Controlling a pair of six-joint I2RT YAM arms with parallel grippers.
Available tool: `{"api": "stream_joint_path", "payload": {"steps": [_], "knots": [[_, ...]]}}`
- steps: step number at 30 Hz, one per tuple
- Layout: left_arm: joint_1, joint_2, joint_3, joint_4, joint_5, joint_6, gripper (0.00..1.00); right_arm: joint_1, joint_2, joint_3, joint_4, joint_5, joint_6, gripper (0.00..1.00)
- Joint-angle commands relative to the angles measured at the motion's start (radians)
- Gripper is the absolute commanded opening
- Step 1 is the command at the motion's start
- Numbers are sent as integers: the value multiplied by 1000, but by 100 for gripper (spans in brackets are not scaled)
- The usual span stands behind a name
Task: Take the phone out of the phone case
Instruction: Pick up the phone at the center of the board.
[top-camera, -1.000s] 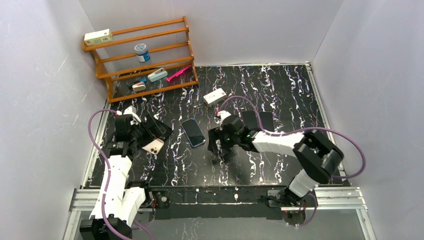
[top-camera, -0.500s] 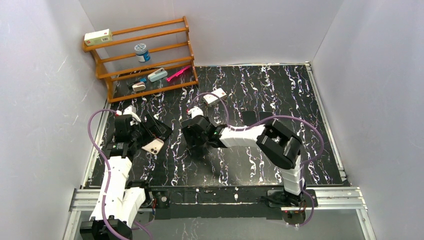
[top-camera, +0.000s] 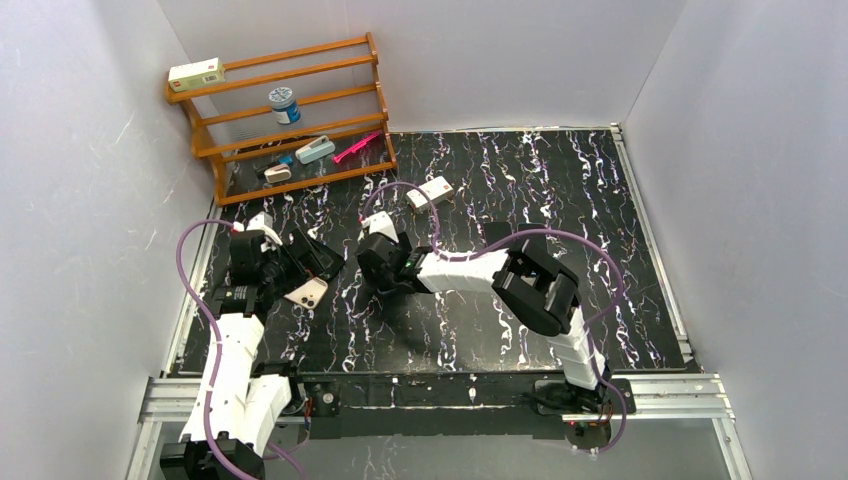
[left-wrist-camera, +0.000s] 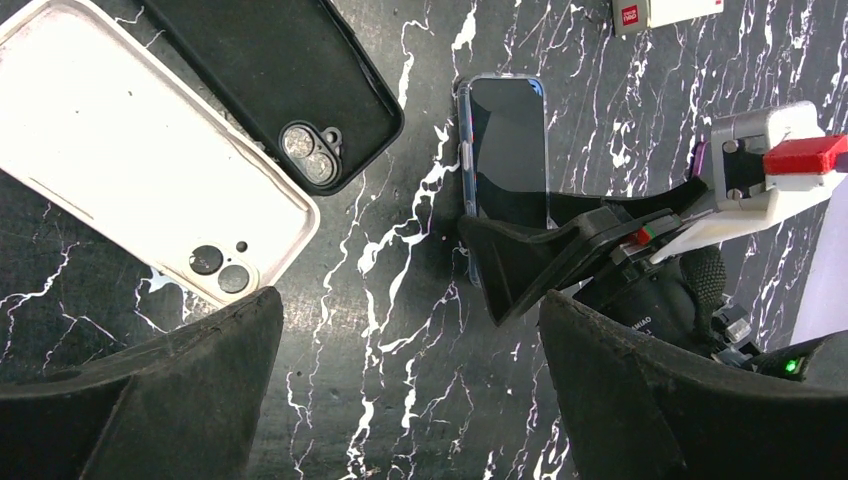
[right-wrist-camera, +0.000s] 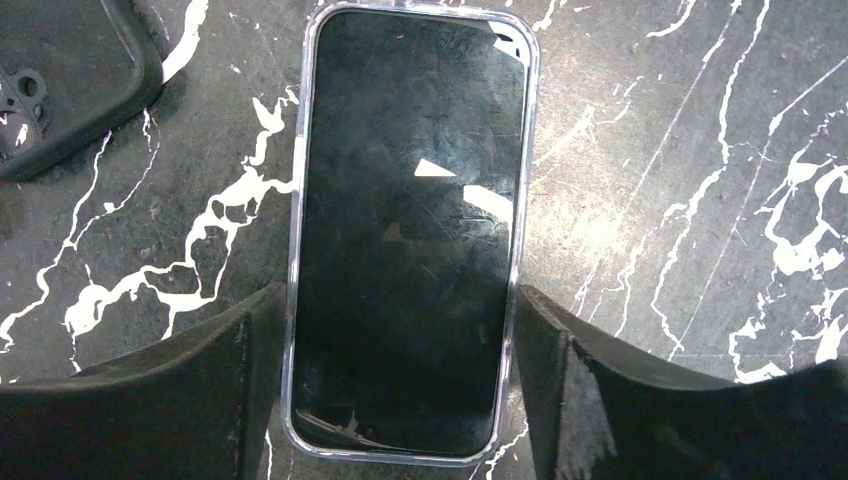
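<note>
A black-screened phone in a clear case (right-wrist-camera: 410, 230) lies flat on the black marble table, and also shows in the left wrist view (left-wrist-camera: 508, 150). My right gripper (right-wrist-camera: 397, 335) has just closed on it. Its fingers (right-wrist-camera: 240, 380) straddle the phone's near end, against both long edges. In the top view the right gripper (top-camera: 380, 272) hides the phone. My left gripper (left-wrist-camera: 410, 390) is open and empty over bare table, left of the phone (top-camera: 292, 268).
An empty black case (left-wrist-camera: 270, 80) and an empty white case (left-wrist-camera: 130, 170) lie by the left gripper. A small white box (top-camera: 430, 191) lies behind the phone. A wooden rack (top-camera: 290, 110) with small items stands at the back left.
My right gripper has swung left from the table's middle to sit over the phone, covering it in the top view. The left arm has not moved.
</note>
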Motion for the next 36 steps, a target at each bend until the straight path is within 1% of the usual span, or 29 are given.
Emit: {"api": "stream_joint_path", "payload": {"steps": [1, 3, 5, 9, 13, 18, 20, 22, 25, 28, 33, 36], "knots": [[0, 10, -3, -8, 54, -7, 98, 7, 0, -105, -207, 43, 40, 73], [-2, 22, -17, 4, 99, -29, 98, 11, -51, -166, -193, 18, 55, 63], [0, 29, -45, 31, 140, -62, 98, 13, -104, -230, -168, -23, 72, 57], [-2, -8, -141, 134, 195, -159, 98, 13, -237, -384, -55, -122, 113, 41], [-9, -32, -225, 228, 257, -256, 98, 13, -374, -523, 91, -227, 159, 31], [-47, -20, -273, 322, 273, -342, 98, 12, -486, -660, 297, -335, 207, 19], [-101, -14, -280, 351, 257, -372, 98, 13, -514, -697, 362, -362, 224, 15], [-149, -7, -287, 379, 217, -400, 98, 13, -534, -726, 412, -377, 235, 12], [-237, 14, -305, 437, 151, -451, 97, 13, -538, -745, 465, -393, 244, 10], [-300, 45, -322, 493, 99, -493, 96, 13, -535, -760, 497, -397, 253, 9], [-383, 123, -341, 582, 58, -543, 91, 13, -543, -784, 553, -404, 264, 9], [-423, 168, -355, 624, 25, -564, 85, 13, -547, -796, 582, -410, 264, 9]]}}
